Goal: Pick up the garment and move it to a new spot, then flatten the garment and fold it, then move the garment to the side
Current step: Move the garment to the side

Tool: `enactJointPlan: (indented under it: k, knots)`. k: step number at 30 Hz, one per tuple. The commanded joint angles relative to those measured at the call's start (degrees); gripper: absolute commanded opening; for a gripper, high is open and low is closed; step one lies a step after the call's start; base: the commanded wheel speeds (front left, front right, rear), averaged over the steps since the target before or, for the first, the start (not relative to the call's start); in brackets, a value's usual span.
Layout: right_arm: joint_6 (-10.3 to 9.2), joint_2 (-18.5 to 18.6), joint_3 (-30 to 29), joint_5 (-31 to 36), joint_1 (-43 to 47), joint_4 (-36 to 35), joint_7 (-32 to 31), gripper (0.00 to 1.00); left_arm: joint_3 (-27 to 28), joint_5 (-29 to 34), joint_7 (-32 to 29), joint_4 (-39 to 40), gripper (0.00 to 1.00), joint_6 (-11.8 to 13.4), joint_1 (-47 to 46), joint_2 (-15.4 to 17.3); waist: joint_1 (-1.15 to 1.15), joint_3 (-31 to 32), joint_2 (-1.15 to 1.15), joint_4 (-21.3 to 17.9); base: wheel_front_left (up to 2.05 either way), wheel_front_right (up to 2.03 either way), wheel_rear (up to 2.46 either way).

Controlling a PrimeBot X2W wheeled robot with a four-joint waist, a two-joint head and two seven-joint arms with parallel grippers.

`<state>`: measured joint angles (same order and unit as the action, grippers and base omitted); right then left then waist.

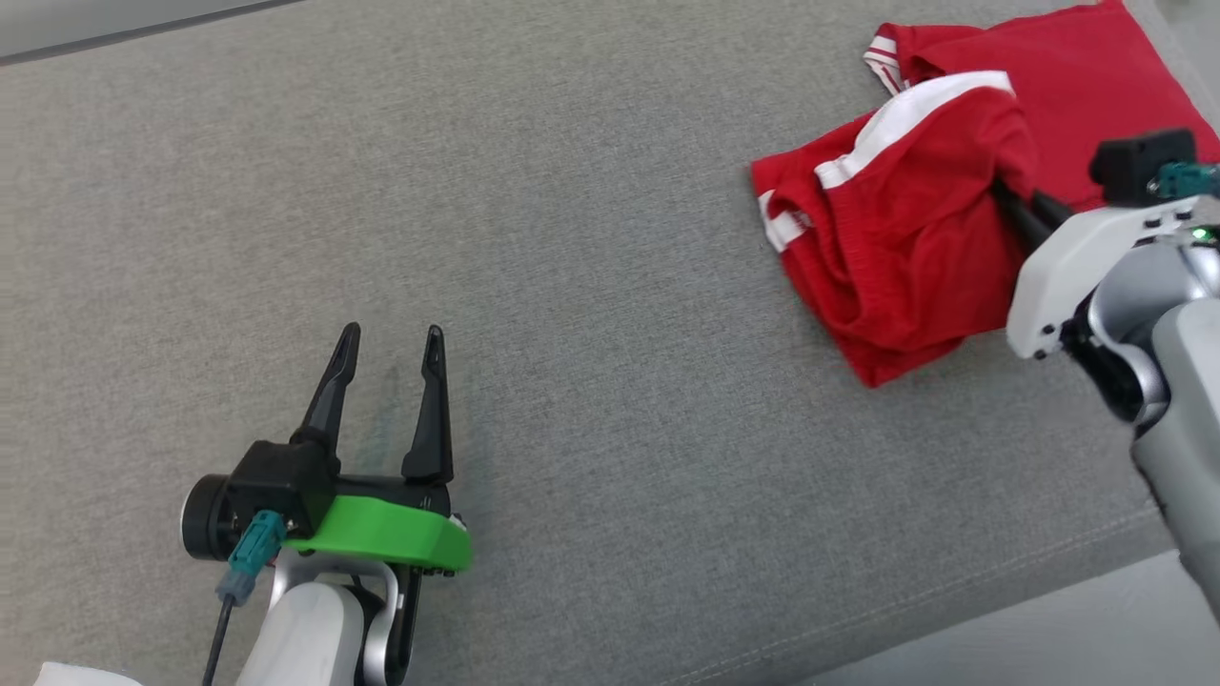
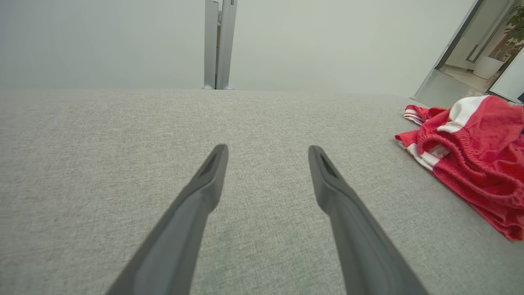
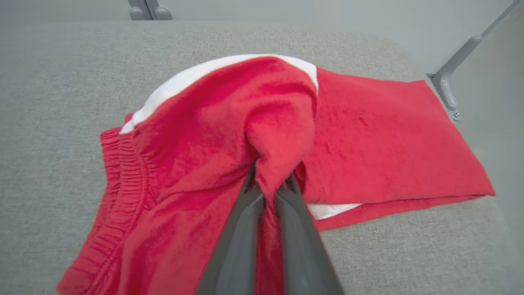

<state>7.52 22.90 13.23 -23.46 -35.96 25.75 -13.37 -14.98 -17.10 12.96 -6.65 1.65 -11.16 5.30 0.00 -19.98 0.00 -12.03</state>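
Note:
The garment point(image 1: 915, 219) is a pair of red shorts with white stripes, lying rumpled at the right of the grey padded surface. My right gripper point(image 1: 1010, 202) is shut on a pinched fold of its red cloth, and the cloth bulges up over the fingertips. In the right wrist view the garment point(image 3: 360, 135) spreads around my right gripper point(image 3: 272, 180), whose tips are buried in the fold. My left gripper point(image 1: 391, 348) hovers open and empty at the lower left, far from the shorts. In the left wrist view the garment point(image 2: 479, 155) lies to the right of my left gripper point(image 2: 268, 153).
The grey fabric surface point(image 1: 572, 238) stretches wide between the two arms. Its front edge point(image 1: 1001, 610) runs at the lower right. Metal frame posts point(image 2: 220, 43) stand beyond the far edge, and a grey bracket point(image 3: 448, 78) sits past the right corner.

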Motion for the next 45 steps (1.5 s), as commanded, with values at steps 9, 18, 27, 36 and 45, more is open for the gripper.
enactJointPlan:
  k: [9,18,27,36,45]
  knots:
    - [-0.08,10.32,2.19,0.88,-7.98,4.05,-6.03,0.00,-0.28,-0.63,1.12,-0.43,1.00,0.31,-0.80,-0.14,0.00,-0.44,0.00,6.33,0.00,0.00,0.00]
    - [-0.09,17.36,2.20,0.48,-14.03,10.23,-7.93,0.00,-1.25,-0.05,1.17,-0.30,1.00,0.10,-1.76,0.11,0.00,-3.01,0.00,9.39,0.00,0.00,0.00]
    - [-0.09,19.26,-0.64,4.93,-15.48,17.00,-5.76,0.00,-1.92,0.30,0.82,0.03,1.00,0.44,-1.83,0.77,0.00,-4.24,0.00,10.42,0.00,0.00,0.00]
    - [-0.09,15.35,-4.63,13.52,-17.63,22.14,0.69,1.00,-2.98,0.92,-0.35,0.38,1.00,0.64,-1.83,1.48,0.00,-4.36,0.00,9.44,0.00,0.00,0.00]
    - [-0.09,11.09,-3.86,13.34,-18.67,22.87,6.00,1.00,-2.97,0.18,-0.90,0.37,1.00,1.04,-1.29,1.94,0.00,-1.80,0.00,7.64,0.00,0.00,0.00]
